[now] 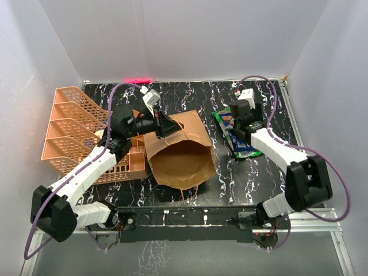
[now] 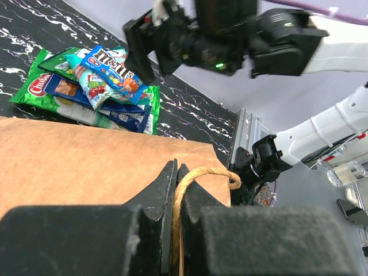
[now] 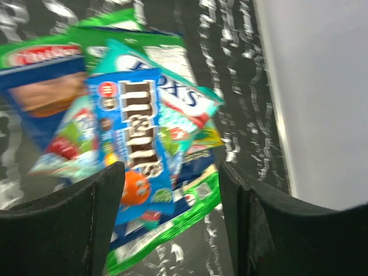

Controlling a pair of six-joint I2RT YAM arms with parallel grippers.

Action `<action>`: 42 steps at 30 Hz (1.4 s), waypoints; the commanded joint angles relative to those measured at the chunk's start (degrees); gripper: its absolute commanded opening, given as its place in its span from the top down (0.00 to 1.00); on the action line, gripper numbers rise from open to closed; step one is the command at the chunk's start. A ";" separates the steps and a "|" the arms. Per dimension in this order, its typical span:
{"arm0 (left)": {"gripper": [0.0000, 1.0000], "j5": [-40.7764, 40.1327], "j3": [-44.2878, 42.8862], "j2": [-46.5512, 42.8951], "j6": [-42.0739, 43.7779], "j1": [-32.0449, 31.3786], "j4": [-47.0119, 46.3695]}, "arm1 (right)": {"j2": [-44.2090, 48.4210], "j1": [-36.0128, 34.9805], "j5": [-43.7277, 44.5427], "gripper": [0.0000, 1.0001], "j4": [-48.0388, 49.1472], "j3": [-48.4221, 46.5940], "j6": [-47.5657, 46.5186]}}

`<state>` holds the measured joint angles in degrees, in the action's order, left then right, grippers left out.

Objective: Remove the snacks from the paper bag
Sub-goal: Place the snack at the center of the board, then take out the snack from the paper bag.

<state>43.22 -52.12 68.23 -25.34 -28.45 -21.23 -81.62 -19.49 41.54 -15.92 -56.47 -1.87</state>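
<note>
The brown paper bag [image 1: 181, 150] lies on its side at mid-table, its open mouth toward the arms' bases. My left gripper [image 1: 163, 125] [image 2: 175, 168] is shut on the bag's twisted paper handle [image 2: 202, 172] at the top rim. Several snacks [image 1: 238, 138] [image 2: 92, 86] lie piled on the table right of the bag, green and blue packets. My right gripper [image 1: 234, 122] [image 3: 171, 175] hovers over that pile with its jaws apart. A blue M&M's packet [image 3: 135, 132] lies on top of the pile below the fingers, gripped by neither. The bag's inside is brown.
An orange lattice organizer [image 1: 72, 133] stands left of the bag, under my left arm. White walls close the table on the left, back and right. The pile lies near the right wall [image 3: 322, 86].
</note>
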 commanded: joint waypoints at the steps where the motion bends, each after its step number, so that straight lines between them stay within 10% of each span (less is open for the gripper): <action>1: 1.00 1.33 -2.13 -0.55 0.12 0.32 -2.40 | 13.13 -0.25 -24.99 0.29 -3.86 -1.31 6.91; 14: 1.00 2.33 -1.79 -1.21 1.17 0.33 -2.92 | 41.84 -13.62 -67.12 0.38 16.68 22.60 25.13; 23: 1.00 -0.05 -1.91 -1.69 3.89 0.32 -0.39 | 26.82 -56.75 -28.46 0.34 23.80 16.16 12.67; 32: 1.00 0.53 -1.85 -2.13 3.25 0.32 -1.00 | 14.97 -61.56 -14.49 0.34 20.70 10.26 6.69; 37: 1.00 0.98 -1.78 -2.30 2.67 0.32 -1.67 | 9.91 -62.16 -6.72 0.58 39.70 17.76 -2.02; 42: 1.00 1.49 -1.79 -2.57 2.28 0.32 -2.03 | -0.03 -61.38 -1.42 0.61 56.31 20.68 -21.53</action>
<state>43.53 -52.14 67.81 -23.14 -28.45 -20.97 -75.44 -81.36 33.32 22.15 -36.23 -6.11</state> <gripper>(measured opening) 0.007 0.398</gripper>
